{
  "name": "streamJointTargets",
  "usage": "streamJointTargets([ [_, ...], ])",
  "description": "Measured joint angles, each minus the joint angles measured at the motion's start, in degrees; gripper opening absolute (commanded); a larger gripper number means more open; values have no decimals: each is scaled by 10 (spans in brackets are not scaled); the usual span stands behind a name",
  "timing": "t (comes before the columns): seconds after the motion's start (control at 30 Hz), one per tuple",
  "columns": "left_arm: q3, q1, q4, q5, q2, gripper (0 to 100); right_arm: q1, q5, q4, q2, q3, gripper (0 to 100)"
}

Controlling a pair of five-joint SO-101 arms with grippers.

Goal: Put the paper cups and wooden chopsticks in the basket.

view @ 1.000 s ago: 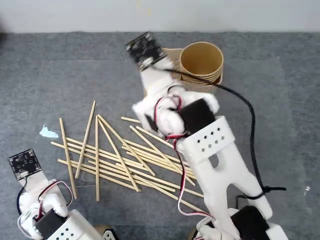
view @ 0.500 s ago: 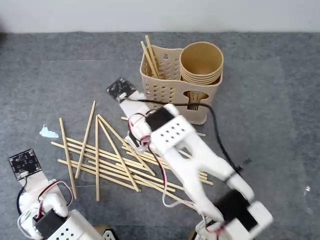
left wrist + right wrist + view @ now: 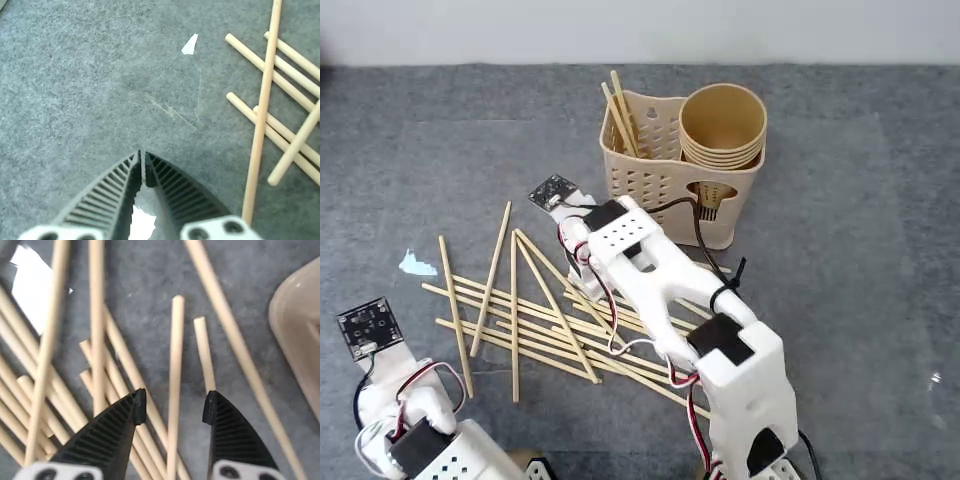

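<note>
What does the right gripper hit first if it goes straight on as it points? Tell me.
Most likely the chopstick lying between the open jaws of the right gripper, then the grey mat beneath; depth is unclear.

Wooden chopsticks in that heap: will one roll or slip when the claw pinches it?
The wooden chopsticks look round and smooth, so one would probably roll if nudged. They seem thin and stiff, and are likely light. Since they lie crossed in a heap, lifting one may drag its neighbours.
</note>
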Motion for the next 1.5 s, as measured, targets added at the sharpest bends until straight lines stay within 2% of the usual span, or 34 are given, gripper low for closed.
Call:
streamJointTargets([
  [0.37,0,0,0,0,0,15,14,33,-3,40,-27,182],
  [0.53,0,0,0,0,0,15,17,33,-4,47,-36,8],
  [0.9,0,0,0,0,0,15,-4,33,32,48,-51,8],
  [1.23,0,0,0,0,0,15,-15,67,127,-123,-50,8],
  [1.5,0,0,0,0,0,15,-25,67,154,-309,-50,8],
])
